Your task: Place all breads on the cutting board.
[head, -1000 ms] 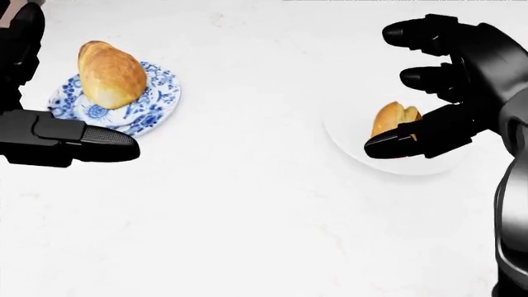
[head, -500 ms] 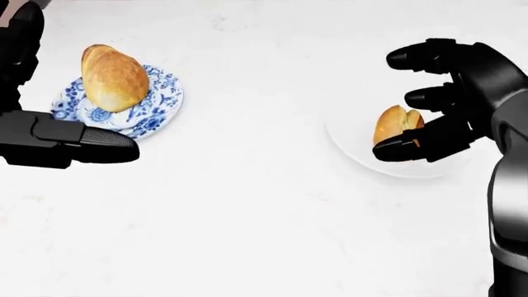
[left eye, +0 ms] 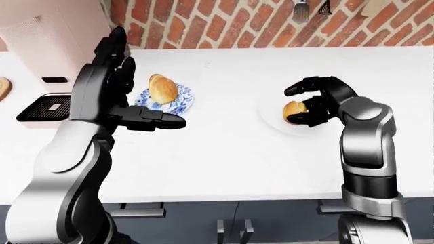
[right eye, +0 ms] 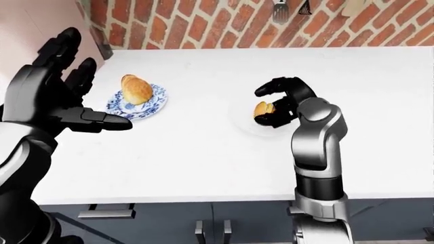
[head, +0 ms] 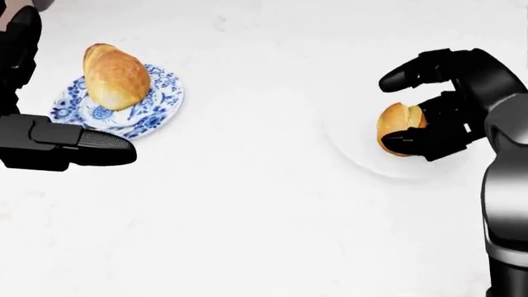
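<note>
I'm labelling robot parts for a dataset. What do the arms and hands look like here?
Both arms are smooth silver-grey shells with black joint bands. The left hand and right hand are matte black, with three thick, blocky, round-tipped fingers. No cables, markings or sleeves show.

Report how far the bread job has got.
Nothing looks done: no cutting board shows in any view, and both breads sit on plates. In hand: the right robot hand curls around the small bread on the white plate, though a firm grip is not clear. Left: the big bread lies on the blue plate, with the left robot hand open beside it.
</note>
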Tool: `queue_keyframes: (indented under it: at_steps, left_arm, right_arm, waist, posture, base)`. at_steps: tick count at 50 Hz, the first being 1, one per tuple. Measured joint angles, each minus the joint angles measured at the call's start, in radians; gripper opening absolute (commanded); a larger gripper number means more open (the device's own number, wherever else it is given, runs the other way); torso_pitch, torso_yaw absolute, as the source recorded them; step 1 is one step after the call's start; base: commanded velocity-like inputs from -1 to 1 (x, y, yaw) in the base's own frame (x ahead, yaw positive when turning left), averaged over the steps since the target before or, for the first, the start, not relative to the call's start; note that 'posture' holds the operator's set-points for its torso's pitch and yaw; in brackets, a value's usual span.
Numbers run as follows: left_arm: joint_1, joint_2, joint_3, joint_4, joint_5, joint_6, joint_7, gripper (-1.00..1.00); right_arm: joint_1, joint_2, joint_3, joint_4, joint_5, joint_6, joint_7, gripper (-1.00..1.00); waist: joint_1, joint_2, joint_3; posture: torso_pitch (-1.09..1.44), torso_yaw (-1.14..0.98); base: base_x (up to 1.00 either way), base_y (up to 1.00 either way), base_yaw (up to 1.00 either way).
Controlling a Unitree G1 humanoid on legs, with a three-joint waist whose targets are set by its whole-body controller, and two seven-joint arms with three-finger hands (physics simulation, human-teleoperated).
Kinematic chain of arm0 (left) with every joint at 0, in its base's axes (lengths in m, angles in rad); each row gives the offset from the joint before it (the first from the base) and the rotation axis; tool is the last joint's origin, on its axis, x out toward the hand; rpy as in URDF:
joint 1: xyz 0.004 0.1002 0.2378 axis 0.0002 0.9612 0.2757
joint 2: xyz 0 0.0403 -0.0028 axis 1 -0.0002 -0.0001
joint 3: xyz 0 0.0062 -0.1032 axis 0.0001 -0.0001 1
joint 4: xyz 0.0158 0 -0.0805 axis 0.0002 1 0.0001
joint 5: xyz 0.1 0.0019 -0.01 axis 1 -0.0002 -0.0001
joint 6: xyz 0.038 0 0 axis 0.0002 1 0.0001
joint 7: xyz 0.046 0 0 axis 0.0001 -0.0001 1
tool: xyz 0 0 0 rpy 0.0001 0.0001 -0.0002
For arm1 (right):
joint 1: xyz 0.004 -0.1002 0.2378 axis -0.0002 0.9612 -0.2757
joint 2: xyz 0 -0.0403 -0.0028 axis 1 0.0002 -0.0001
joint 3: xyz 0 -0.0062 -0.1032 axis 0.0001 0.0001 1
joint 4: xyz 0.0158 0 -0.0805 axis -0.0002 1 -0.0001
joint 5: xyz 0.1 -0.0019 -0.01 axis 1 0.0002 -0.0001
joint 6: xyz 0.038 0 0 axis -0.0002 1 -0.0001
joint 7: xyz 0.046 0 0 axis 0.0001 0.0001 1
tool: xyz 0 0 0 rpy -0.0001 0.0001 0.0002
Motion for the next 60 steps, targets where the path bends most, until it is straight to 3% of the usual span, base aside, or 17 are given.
queue_keyframes:
  at_steps: [8,16,22,30,40,48,60]
  left_arm:
    - [0.006,-0.001,0.0,0.0,-0.002,-0.008,-0.001,1.0]
    - [-0.024,0.006,-0.002,0.0,-0.006,0.012,0.003,1.0]
    - [-0.065,0.019,0.008,-0.014,-0.016,0.054,0.01,1.0]
    - [-0.107,0.045,-0.001,0.032,-0.021,0.062,0.012,1.0]
    - [-0.179,0.089,-0.056,0.146,0.036,0.054,-0.018,1.0]
    - [-0.295,0.1,-0.17,0.34,0.174,0.058,-0.099,1.0]
    - [-0.427,0.08,-0.22,0.553,0.432,0.004,-0.288,1.0]
  right_arm:
    - [0.0,0.003,0.002,0.003,-0.014,-0.015,0.003,-0.32]
    - [-0.035,-0.018,0.005,-0.022,-0.03,0.037,0.059,-0.57]
    - [-0.054,-0.03,0.001,-0.095,-0.057,0.064,0.085,-1.0]
    - [-0.096,-0.045,0.019,-0.197,-0.107,0.137,0.142,-1.0]
    - [-0.165,-0.036,0.045,-0.279,-0.238,0.207,0.25,-1.0]
    - [-0.178,-0.013,0.04,-0.285,-0.294,0.193,0.289,-1.0]
    - [-0.182,0.003,0.038,-0.288,-0.326,0.18,0.313,-1.0]
  waist:
    - [0.0,0.0,-0.002]
    - [0.0,0.004,0.006]
    - [-0.003,0.004,0.007]
    - [-0.002,0.005,0.013]
    - [-0.002,0.005,0.016]
    - [-0.001,0.003,0.02]
    - [-0.005,0.003,0.02]
  posture:
    - [0.0,0.0]
    - [0.0,0.0]
    - [0.0,0.0]
    - [0.0,0.0]
    - [0.0,0.0]
    - [0.0,0.0]
    - [0.0,0.0]
  base:
    - [0.0,0.0,0.0]
    - [0.0,0.0,0.0]
    - [0.0,0.0,0.0]
    - [0.0,0.0,0.0]
    - [0.0,0.0,0.0]
    - [0.0,0.0,0.0]
    - [0.0,0.0,0.0]
